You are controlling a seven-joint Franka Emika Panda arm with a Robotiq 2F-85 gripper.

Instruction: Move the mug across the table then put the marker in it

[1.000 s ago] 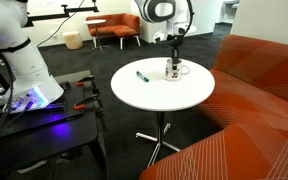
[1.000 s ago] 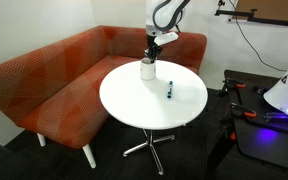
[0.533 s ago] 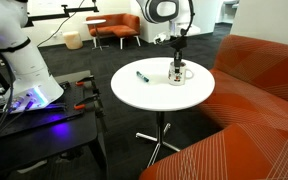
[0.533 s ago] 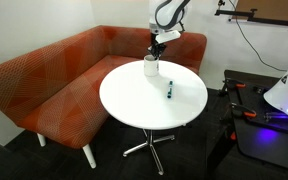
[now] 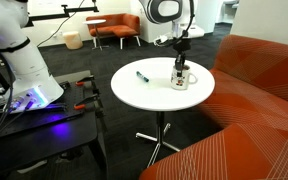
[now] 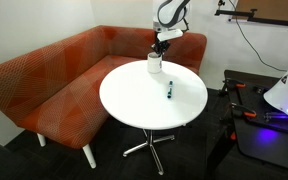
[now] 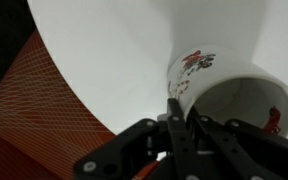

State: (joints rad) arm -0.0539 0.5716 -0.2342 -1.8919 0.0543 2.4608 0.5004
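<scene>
Your end effector (image 5: 180,67) comes straight down onto the mug (image 5: 181,79), fingers drawn in tight on the rim wall, so you've got the mug pinched by its top edge. In the wrist view, one dark finger (image 7: 174,112) lies flat against the mug (image 7: 224,88) wall at 6 o'clock of the frame. The second finger is hidden, so you can't read the exact gap there. The mug's mouth faces the camera and a reddish-brown print shows on its side at 12 o'clock. In an exterior view the mug sits at 2 o'clock on the desk (image 5: 149,98), well inside the edge, upright, handle toward 3 o'clock. In an exterior view the mug (image 6: 155,64) is at 12 o'clock of the desk (image 6: 134,105), close to the rim and just in front of the orange sofa (image 6: 44,75). The marker (image 5: 142,76) lies flat on the desk at 10 o'clock from centre, well apart from the mug. In an exterior view the marker (image 6: 169,90) is at 5 o'clock from the mug, untouched.
</scene>
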